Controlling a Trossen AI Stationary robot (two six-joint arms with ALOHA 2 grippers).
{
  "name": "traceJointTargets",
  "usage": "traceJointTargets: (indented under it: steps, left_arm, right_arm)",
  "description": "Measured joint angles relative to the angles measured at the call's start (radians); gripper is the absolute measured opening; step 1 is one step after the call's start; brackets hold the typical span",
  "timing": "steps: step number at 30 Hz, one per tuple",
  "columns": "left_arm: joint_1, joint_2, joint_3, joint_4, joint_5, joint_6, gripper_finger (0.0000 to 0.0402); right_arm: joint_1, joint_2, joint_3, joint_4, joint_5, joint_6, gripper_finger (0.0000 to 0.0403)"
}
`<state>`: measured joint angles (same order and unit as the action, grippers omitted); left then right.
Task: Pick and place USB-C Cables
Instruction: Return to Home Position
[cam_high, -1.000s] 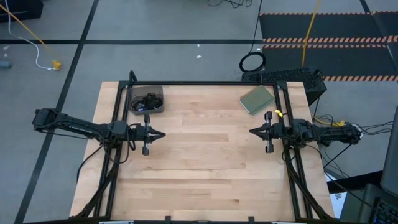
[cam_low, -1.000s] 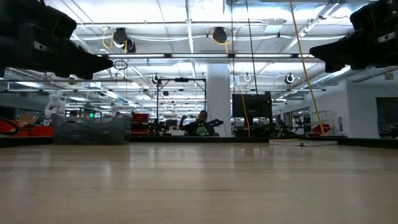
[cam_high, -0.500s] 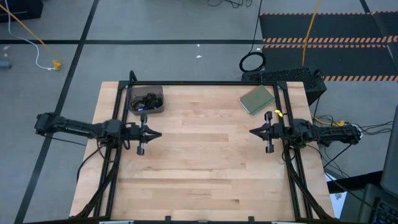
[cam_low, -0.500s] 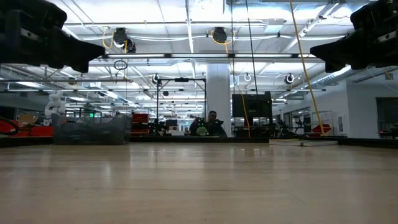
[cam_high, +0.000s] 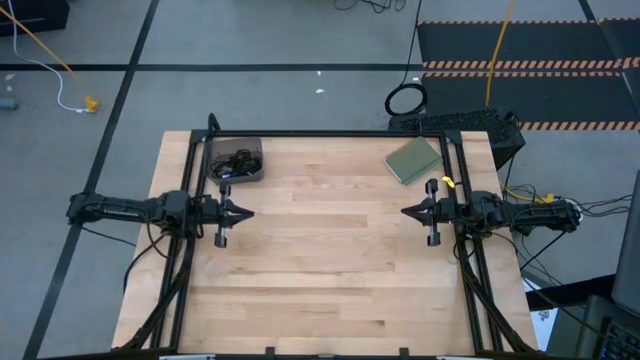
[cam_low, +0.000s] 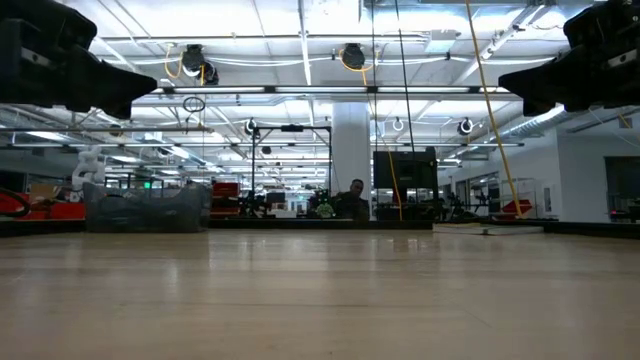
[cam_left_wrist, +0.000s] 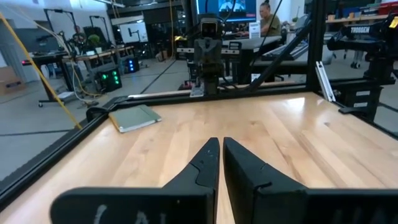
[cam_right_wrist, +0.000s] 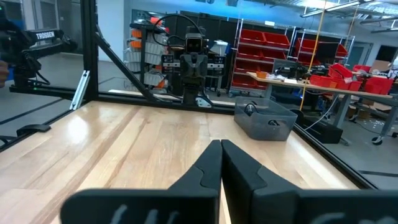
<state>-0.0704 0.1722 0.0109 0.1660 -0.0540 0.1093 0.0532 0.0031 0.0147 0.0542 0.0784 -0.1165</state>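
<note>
A grey tray (cam_high: 234, 160) sits near the table's far left corner and holds dark coiled USB-C cables (cam_high: 238, 160). I cannot tell them apart or see their colours. In the right wrist view the tray (cam_right_wrist: 265, 119) shows a dark coil at its rim (cam_right_wrist: 250, 109). My left gripper (cam_high: 250, 211) hovers shut over the table's left side, just on the near side of the tray, pointing right. My right gripper (cam_high: 403, 211) hovers shut over the right side, pointing left. Both show shut and empty in their wrist views (cam_left_wrist: 221, 142) (cam_right_wrist: 221, 144).
A flat green pad (cam_high: 413, 160) lies near the far right corner, also seen from the left wrist (cam_left_wrist: 135, 117). A black frame (cam_high: 330, 134) runs along the table's far edge and sides. A black ring loop (cam_high: 405, 100) lies on the floor beyond. Bare wood lies between the grippers.
My left arm has drawn back toward the table's left edge, staying shut and level above the table. The right arm has kept still. A person far behind the table has shifted.
</note>
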Motion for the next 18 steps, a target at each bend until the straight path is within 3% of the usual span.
traceJointTargets:
  steps: [10, 18]
  left_arm:
    - [0.000, -0.163, 0.000, -0.141, 0.010, -0.014, 0.0026]
    - [0.000, -0.170, 0.002, -0.152, 0.014, 0.055, 0.0026]
  right_arm:
    - [0.000, 0.000, 0.000, 0.001, 0.000, 0.000, 0.0000]
    - [0.000, 0.000, 0.000, 0.001, -0.001, 0.000, 0.0000]
